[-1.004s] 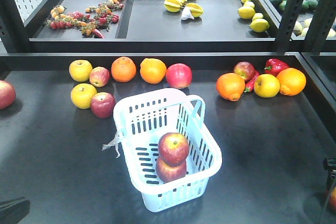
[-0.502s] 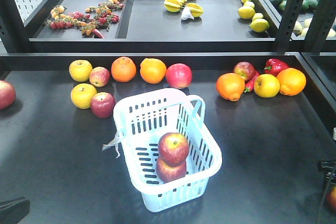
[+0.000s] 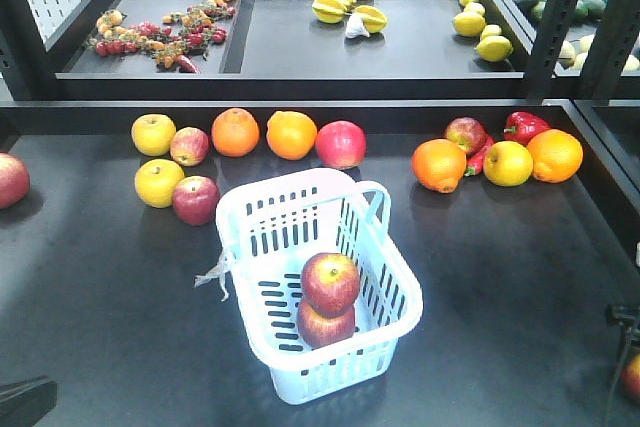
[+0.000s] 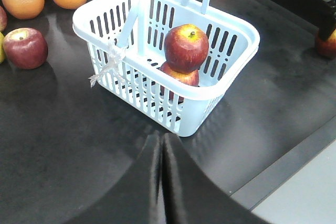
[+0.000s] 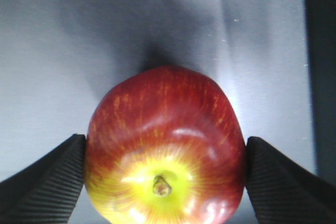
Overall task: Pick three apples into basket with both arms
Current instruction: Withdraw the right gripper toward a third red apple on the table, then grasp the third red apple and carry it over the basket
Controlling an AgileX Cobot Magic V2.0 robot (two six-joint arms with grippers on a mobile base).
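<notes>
1. A pale blue-white plastic shopping basket [image 3: 318, 292] with slotted sides stands in the lower middle of the front view on a dark tabletop [image 3: 500, 277], a white tie strip [image 3: 214, 276] hanging from its left rim.
2. Two round red apples with yellow-green blush lie inside it, the upper apple [image 3: 331, 283] resting on the lower apple [image 3: 325, 326].
3. In the right wrist view, a third red apple [image 5: 165, 148] with a yellow-green stem dimple fills the lower centre; the right gripper [image 5: 165, 182] has its ribbed black fingers [image 5: 44, 182] pressed against both sides of it, so the jaws hold this apple just above the grey surface.
4. In the front view that apple shows only as a red sliver at the lower right edge, well apart from the basket.
5. The left gripper [image 4: 161, 182] sits at the bottom centre of its wrist view, its two black fingers closed together with nothing between them, well away from the basket.
6. Along the back of the table lie loose oranges [image 3: 291, 134], yellow round fruits [image 3: 159, 182] and more red apples [image 3: 340, 144], with a red pepper [image 3: 525, 127] at upper right.
</notes>
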